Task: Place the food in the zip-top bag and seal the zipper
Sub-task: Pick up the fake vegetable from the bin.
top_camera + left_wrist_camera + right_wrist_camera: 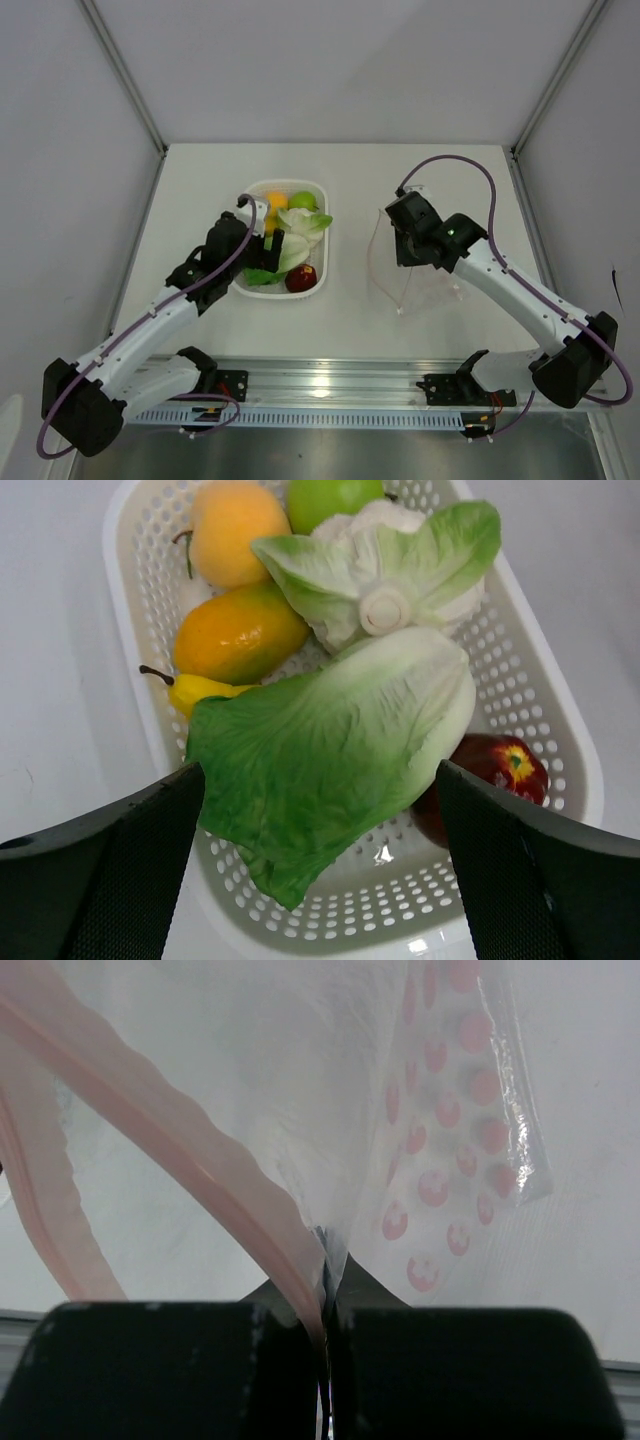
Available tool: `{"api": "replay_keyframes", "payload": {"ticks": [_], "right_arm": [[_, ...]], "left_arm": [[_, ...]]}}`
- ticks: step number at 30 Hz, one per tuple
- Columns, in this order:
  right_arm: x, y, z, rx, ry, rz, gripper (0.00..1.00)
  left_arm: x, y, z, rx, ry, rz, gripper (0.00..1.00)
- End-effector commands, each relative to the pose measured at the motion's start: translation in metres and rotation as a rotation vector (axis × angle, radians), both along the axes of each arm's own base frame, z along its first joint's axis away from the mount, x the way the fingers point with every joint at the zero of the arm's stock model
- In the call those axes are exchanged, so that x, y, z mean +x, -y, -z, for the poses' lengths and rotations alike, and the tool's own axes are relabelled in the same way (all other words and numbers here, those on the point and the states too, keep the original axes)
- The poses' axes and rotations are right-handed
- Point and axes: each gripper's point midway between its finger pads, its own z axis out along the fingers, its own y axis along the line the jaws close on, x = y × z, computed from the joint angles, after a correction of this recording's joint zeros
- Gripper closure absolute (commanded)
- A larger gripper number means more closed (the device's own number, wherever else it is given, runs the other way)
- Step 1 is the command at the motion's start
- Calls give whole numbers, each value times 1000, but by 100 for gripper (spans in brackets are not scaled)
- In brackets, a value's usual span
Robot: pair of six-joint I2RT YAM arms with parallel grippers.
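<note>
Left hand (320, 865): spread wide, holding nothing, above the basket (560, 730).
Right hand (328, 1360): pinched tight on the zip-top bag (440, 1110) at its rim.
Zip-top bag: one, right of the basket; clear floppy film, pink dots.
Zipper (170, 1130): one wavy pink strip, its sides apart.
Food: all in the basket. Three orange-yellow fruits (240, 630), one lime-green fruit (335, 495), one glossy red apple (490, 770), two leafy lettuces (340, 760).
Basket: one; white perforated plastic, oblong, on the desk (350, 310).
</note>
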Motion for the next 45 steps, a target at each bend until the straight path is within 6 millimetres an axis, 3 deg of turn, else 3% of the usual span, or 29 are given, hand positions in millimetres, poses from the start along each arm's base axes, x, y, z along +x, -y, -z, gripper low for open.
{"api": "replay_keyframes", "payload": {"ticks": [1,3,4,7,9,14,17,25,28,33,37,40,41,42,45], "right_arm": [[4,-18,-7,62,12,-84,100],[5,-22,-6,70,12,-106,100],[4,-24,-5,78,9,-116,100],[2,-30,-3,94,-2,-151,100],[3,-31,-2,94,-1,-160,100],[3,-32,3,92,-1,-179,100],[3,-32,5,91,-6,-187,100],[5,-34,12,87,-20,-199,100],[5,-34,11,86,-18,-201,100],[8,-35,10,88,-10,-207,100],[8,-34,14,75,-21,-201,100],[11,-32,14,70,-20,-189,100],[11,-32,14,68,-19,-184,100],[13,-31,12,69,-13,-178,100],[15,-29,9,74,-5,-166,100]], "left_arm": [[-9,10,8,44,-52,128,0],[-9,15,8,72,-56,192,0],[-14,18,17,83,-98,223,1],[-18,29,13,83,-118,313,0],[-17,26,20,113,-135,321,0],[5,7,27,240,-108,260,0],[16,6,19,270,-39,256,0],[35,13,38,350,-33,324,0],[29,28,51,312,-95,426,1],[17,29,76,297,-228,474,0],[15,24,83,280,-277,407,1],[14,18,85,270,-325,353,14],[14,18,82,256,-333,341,21],[11,19,80,245,-343,334,34],[10,24,66,179,-323,310,54]]}}
